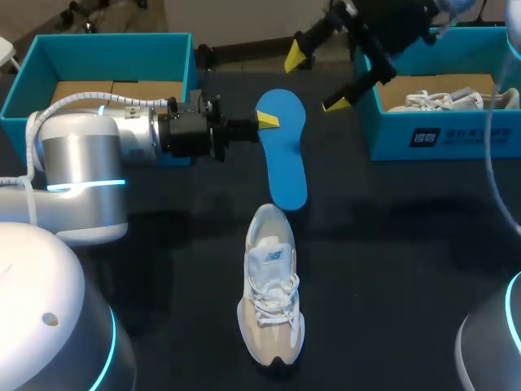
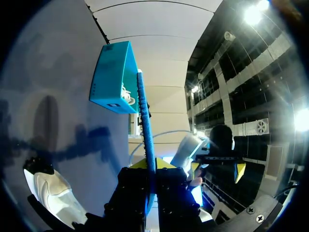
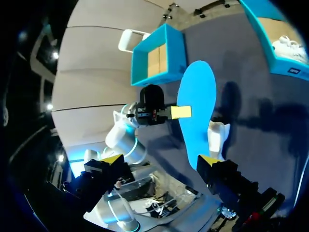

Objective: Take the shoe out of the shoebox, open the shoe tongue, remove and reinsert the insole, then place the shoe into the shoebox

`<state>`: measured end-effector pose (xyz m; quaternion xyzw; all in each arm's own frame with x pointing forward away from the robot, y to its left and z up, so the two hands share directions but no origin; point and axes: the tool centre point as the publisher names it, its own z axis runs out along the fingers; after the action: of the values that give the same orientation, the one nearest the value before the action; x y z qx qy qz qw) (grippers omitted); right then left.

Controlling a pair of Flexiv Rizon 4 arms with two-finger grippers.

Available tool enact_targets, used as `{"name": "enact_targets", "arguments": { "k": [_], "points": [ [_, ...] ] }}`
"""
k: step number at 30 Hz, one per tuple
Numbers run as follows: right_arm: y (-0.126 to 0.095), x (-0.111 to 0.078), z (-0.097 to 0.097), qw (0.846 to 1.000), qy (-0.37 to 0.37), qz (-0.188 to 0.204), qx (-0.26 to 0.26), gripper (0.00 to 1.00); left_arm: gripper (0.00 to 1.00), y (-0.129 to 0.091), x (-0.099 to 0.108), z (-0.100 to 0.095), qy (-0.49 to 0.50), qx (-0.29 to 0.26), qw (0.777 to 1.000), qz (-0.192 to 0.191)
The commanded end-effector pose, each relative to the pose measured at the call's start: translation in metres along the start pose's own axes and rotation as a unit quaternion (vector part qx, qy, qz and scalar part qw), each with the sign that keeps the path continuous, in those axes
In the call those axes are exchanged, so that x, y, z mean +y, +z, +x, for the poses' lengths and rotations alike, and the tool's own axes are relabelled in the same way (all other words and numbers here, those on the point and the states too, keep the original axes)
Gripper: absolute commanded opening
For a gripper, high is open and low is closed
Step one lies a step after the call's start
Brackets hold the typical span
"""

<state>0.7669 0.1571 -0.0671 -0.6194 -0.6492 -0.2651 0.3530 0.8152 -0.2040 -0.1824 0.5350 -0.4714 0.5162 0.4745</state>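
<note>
The removal half of the insole step looks finished. The flat bright-blue foam insole (image 1: pixel 286 159) is out of the shoe and pinched at its long edge by the left pincer (image 1: pixel 262 121), with a yellow-tipped finger on each face. It seems to hang clear of the dark desk (image 1: pixel 407 244), its near end just beside the white-and-beige lace-up sneaker (image 1: pixel 271 297), which stands on its sole mid-desk. The right pincer (image 1: pixel 317 79) is spread and empty, raised near the corner of the teal cardboard shoebox (image 1: pixel 423 138) that holds another white shoe. A second open teal shoebox (image 1: pixel 175 61) stands behind the left arm.

Reinsertion comes next, I judge. The insole must be tipped and fed end-first into the sneaker's opening. The free pincer will likely need to steady the shoe or hold the tongue back.
</note>
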Motion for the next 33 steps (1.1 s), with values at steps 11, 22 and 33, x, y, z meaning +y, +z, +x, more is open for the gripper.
{"name": "enact_targets", "arguments": {
  "k": [11,22,33],
  "points": [
    [0.007,0.011,-0.03,0.972,0.014,-0.009,0.234,1.0,0.0,0.0,0.0,0.0,0.0,-0.001,1.0,-0.001],
    [0.011,0.017,-0.045,0.967,0.002,-0.012,0.256,1.0,0.0,0.0,0.0,0.0,0.0,-0.001,1.0,-0.001],
    [0.009,0.021,-0.052,0.965,-0.007,-0.011,0.263,1.0,0.0,-0.011,-0.003,0.001,0.028,0.01,1.0,0.002]
  ]
}}
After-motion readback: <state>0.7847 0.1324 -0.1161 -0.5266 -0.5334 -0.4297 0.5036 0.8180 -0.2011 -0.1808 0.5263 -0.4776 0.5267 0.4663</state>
